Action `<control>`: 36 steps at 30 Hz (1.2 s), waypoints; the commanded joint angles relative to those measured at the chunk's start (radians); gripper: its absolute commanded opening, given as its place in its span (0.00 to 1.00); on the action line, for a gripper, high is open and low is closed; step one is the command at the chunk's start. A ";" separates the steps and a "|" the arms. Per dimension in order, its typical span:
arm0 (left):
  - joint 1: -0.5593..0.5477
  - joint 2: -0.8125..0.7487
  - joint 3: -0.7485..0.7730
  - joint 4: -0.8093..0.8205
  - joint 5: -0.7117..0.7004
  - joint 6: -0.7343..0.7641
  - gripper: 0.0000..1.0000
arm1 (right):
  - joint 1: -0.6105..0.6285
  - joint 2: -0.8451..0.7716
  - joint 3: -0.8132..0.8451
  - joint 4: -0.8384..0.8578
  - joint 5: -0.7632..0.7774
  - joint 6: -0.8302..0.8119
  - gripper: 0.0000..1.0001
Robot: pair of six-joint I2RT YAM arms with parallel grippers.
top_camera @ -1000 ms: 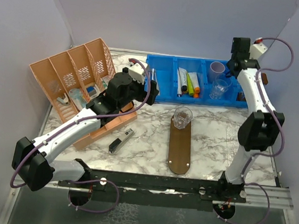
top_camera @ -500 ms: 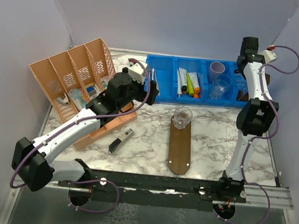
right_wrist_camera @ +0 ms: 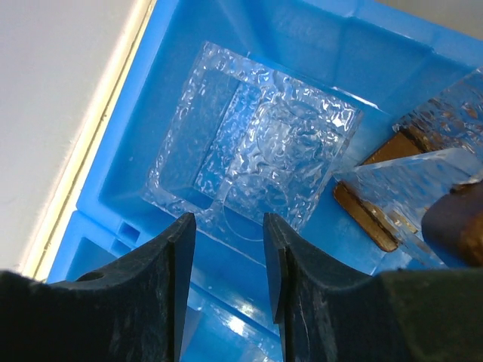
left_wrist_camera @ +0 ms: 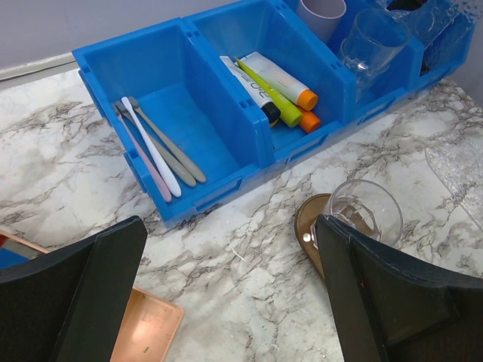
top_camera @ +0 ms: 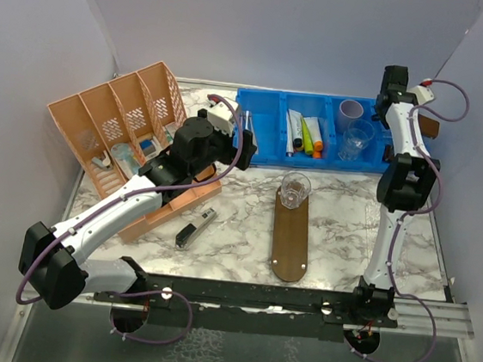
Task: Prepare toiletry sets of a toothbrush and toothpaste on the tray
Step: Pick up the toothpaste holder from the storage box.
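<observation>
Now, the desk (top_camera: 341,217): white marble pattern, with both arms bolted at its near edge.
Tray (top_camera: 292,238): a dark brown board with rounded ends, lying about mid-desk. Its long side runs away from the arms, and its far end is near the blue bin.
Tumbler (top_camera: 294,189): clear and upright, standing on the tray's far end, right at the rounded tip.
Blue bin (top_camera: 263,136): set along the far side of the desk and split into compartments.
Toothbrushes (left_wrist_camera: 155,147): a few thin ones in pink, white and grey, lying flat side by side in the bin's left compartment.
Tubes (left_wrist_camera: 281,78): lying together in the next compartment to the right. One is white with an orange cap, and the lime green tube (left_wrist_camera: 255,90) lies against it.
Lilac cup (top_camera: 349,115): further right in the bin, with a second clear tumbler (top_camera: 355,141) just in front of it.
Orange basket (top_camera: 113,124): divided and leaning back, at the far left of the desk.
Small dark object (top_camera: 195,226): lies on the desk between the basket and the tray. I cannot tell what it is.
Left pincer (left_wrist_camera: 230,226): fingers spread wide and holding nothing. It hangs over bare desk in front of the toothbrush compartment, left of the tray.
Right pincer (right_wrist_camera: 226,222): up at the bin's rightmost end, fingers a narrow gap apart with nothing between them.
Clear textured dish (right_wrist_camera: 253,151): squarish, lying in the blue compartment directly under the right pincer. Something brown shows beside it.
</observation>
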 commanded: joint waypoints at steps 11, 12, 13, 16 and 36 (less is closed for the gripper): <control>0.000 0.013 0.032 -0.007 0.022 -0.006 0.99 | -0.024 0.083 0.079 0.107 -0.027 -0.025 0.43; 0.000 0.015 0.032 -0.007 0.021 -0.006 0.99 | -0.024 0.082 0.082 0.111 -0.023 -0.048 0.43; 0.000 0.016 0.033 -0.006 0.024 -0.008 0.99 | -0.024 0.079 0.080 0.117 -0.019 -0.067 0.43; 0.003 0.016 0.037 -0.009 0.035 -0.011 0.99 | -0.025 0.068 0.056 0.141 -0.019 -0.099 0.46; 0.009 0.022 0.036 -0.008 0.030 -0.013 0.99 | -0.048 0.132 0.027 0.044 -0.125 0.167 0.42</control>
